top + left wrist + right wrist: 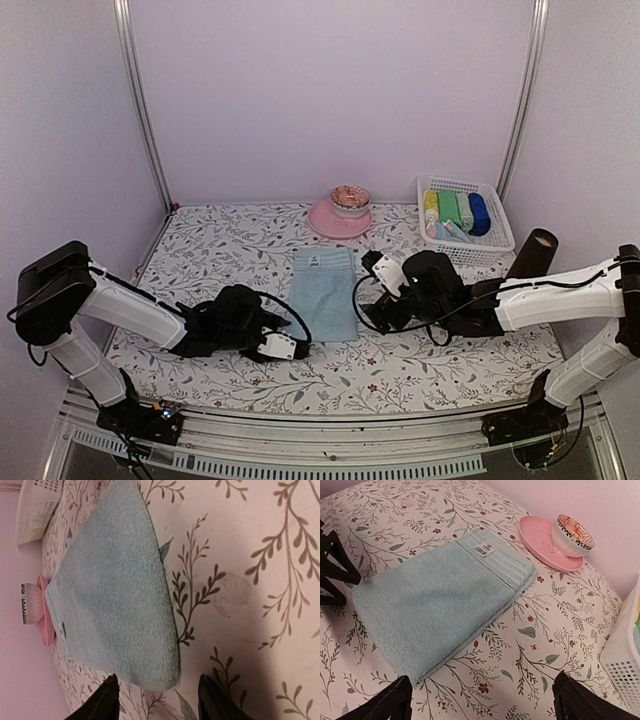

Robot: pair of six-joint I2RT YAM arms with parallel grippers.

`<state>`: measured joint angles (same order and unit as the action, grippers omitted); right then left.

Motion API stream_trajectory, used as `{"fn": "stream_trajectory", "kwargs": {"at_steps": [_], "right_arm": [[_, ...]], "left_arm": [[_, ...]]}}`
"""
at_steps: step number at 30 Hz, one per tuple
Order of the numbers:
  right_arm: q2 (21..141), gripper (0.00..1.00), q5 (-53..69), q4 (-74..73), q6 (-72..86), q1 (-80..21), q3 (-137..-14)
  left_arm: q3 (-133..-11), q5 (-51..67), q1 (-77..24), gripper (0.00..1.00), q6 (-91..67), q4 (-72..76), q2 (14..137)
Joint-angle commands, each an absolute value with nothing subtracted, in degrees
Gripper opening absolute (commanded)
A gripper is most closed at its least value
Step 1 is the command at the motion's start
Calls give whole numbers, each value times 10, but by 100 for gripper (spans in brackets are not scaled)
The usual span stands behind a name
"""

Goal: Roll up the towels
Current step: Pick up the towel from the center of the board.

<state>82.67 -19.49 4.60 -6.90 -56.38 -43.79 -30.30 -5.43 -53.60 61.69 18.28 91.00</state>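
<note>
Straddling a corner of the towel (324,293), the left gripper (161,702) stands partly spread, a dark finger on either side of the cloth and nothing pinched yet; whether the fingers touch the fabric I cannot tell. The towel lies flat and folded on the table (200,250), just on the near side of the pink plate (338,221); the corner in question is the left one on the edge farthest from that plate. The right gripper (482,702) is spread wide and empty, raised beside the towel's right edge, also on the side away from the plate.

The likely trouble: the left gripper may catch only the top layer of the fold, so the layers part and the roll starts loose; with one corner lifted alone, the roll could run crooked; a push along the table could slide the cloth toward the plate and nudge the bowl (572,534) sitting on it.

Writing: a small white tag (484,549) with a red mark sits near the towel's edge closest to the plate, too small to read; dark print on the bowl's outside is also illegible.
</note>
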Motion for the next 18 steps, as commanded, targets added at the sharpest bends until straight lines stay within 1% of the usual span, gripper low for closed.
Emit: {"fn": "stream_trajectory", "kwargs": {"at_steps": [1,4,7,9,10,12,14,17,18], "right_arm": [[807,99,-203,139,-93,-573,-416],[810,99,-194,160,-107,-577,-408],[812,99,-215,211,-117,-582,-387],[813,99,-265,248,-105,-585,-380],[813,99,-310,267,-96,-588,-382],[816,99,-408,285,-63,-590,-396],[821,99,-476,271,-60,-591,-416],[815,99,-465,256,-123,-592,-412],[811,99,-464,267,-138,-592,-404]], "left_arm": [[-317,-68,-548,52,605,168,941],[-321,-69,-551,49,597,172,952],[-324,-75,-552,44,592,175,965],[-322,-73,-553,39,589,181,972],[-320,-73,-553,38,586,184,975],[-318,-74,-552,38,582,190,982],[-317,-73,-552,36,577,192,987],[-317,-70,-552,33,572,192,989],[-317,-69,-552,29,571,192,989]]}}
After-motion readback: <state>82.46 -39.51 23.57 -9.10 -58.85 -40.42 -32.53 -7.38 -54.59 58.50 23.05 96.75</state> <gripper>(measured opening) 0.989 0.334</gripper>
